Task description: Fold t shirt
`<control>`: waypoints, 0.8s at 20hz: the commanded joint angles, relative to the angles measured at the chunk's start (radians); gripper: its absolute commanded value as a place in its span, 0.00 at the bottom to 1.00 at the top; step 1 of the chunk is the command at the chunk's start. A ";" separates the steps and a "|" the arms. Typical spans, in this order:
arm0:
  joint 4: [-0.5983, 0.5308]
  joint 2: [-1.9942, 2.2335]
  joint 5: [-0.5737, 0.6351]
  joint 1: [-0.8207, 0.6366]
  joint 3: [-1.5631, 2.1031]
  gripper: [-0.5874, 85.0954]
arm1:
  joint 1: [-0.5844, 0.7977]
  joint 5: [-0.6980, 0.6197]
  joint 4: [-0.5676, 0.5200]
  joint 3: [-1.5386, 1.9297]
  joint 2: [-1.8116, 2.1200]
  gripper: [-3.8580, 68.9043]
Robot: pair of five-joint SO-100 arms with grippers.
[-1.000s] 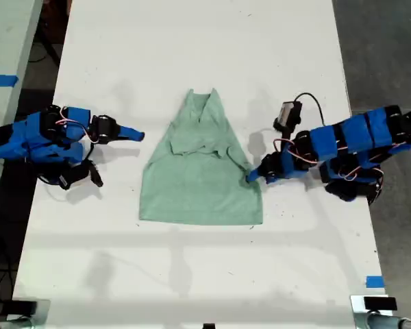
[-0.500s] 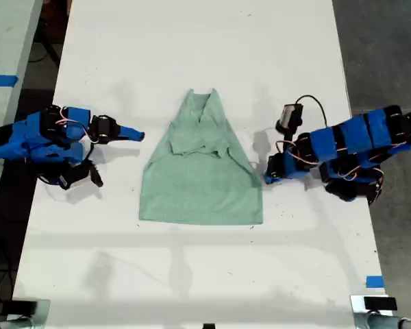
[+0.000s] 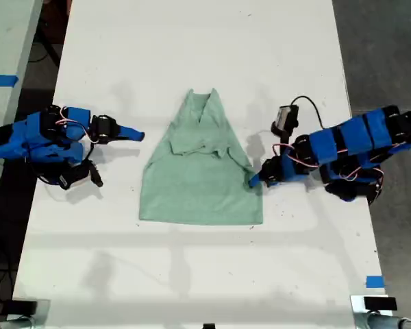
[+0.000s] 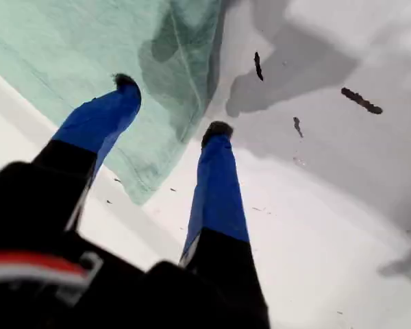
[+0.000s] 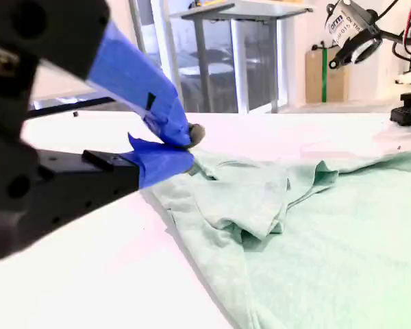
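On the white table (image 3: pixel 192 288), near its middle in the exterior view, the t shirt (image 3: pixel 202 185) lies mostly flat, its narrow neck end pointing toward the far edge and its wide hem toward the near edge, with a small fold of cloth bunched across the chest. My first gripper (image 3: pixel 255 179) sits at the garment's edge on the exterior view's right; its wrist camera shows the jaws spread apart, one fingertip (image 4: pixel 127 83) over the mint fabric and the other over bare table just beside the hem. My second gripper (image 3: pixel 138 135) hangs on the exterior view's left, well apart from the cloth, its blue jaws closed together at the tips with nothing between them.
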 commanded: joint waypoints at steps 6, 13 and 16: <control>0.002 0.006 -0.012 -0.005 0.011 0.01 | 0.009 0.038 -0.002 -0.072 -0.189 0.06; 0.002 0.006 -0.012 -0.006 0.009 0.01 | 0.067 -0.250 0.112 -0.483 -0.100 0.06; 0.003 0.006 -0.012 -0.005 0.009 0.01 | 0.048 -0.334 -0.006 -0.643 -0.288 0.06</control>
